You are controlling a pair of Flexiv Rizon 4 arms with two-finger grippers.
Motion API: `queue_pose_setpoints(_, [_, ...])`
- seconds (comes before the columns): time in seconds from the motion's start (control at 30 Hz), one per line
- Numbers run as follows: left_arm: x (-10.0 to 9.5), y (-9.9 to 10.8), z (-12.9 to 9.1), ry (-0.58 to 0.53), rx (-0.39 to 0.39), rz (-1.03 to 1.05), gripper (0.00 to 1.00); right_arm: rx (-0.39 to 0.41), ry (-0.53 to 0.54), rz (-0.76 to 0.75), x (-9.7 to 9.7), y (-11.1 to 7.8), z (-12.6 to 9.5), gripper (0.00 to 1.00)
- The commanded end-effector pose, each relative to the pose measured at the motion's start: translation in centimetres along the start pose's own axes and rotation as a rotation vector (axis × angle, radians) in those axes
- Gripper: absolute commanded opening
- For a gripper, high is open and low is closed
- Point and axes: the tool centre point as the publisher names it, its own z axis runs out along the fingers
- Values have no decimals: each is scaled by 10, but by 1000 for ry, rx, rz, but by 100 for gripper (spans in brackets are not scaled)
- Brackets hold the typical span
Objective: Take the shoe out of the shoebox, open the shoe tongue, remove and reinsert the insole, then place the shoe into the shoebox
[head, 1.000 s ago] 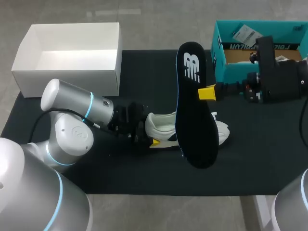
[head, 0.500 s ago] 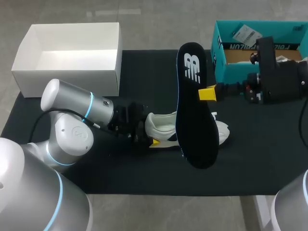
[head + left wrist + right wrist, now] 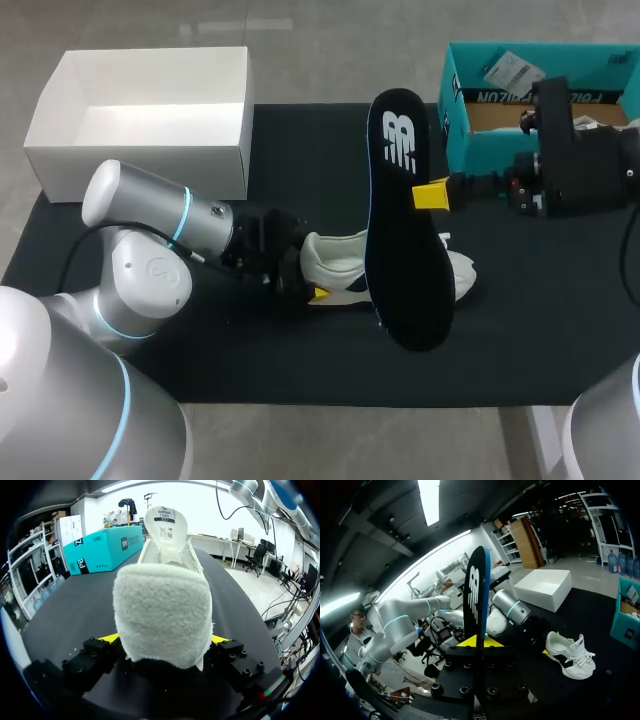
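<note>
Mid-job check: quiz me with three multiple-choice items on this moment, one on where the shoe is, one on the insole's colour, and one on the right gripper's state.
1. Where is the shoe?
A inside a box
B lying on the black mat
C held up in the air

2. What colour is the insole?
A white
B black
C yellow

3. What state is the right gripper in?
A open and empty
B shut on the shoe
C shut on the insole

Answers:
1 B: the head view shows it resting on the mat, its heel between the fingers of the left gripper.
2 B: its surface is black with a white logo.
3 C: in the right wrist view the yellow tips pinch the insole's edge from both sides.
</note>
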Motion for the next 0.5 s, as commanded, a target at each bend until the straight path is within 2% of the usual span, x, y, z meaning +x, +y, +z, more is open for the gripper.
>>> queue_pose_setpoints(0.03, [-4,-5,-7,11,-28,18,100,1,1,1,-1,0,3,0])
queue_pose_setpoints(0.17, [-2,-10,-16,35,-63,59,100,1,1,1,-1,0,3,0])
queue_pose_setpoints(0.33, [0,-14,-26,37,-156,80,100,1,1,1,-1,0,3,0])
queue_pose_setpoints(0.5, [-1,-20,-38,-27,-378,126,100,1,1,1,-1,0,3,0])
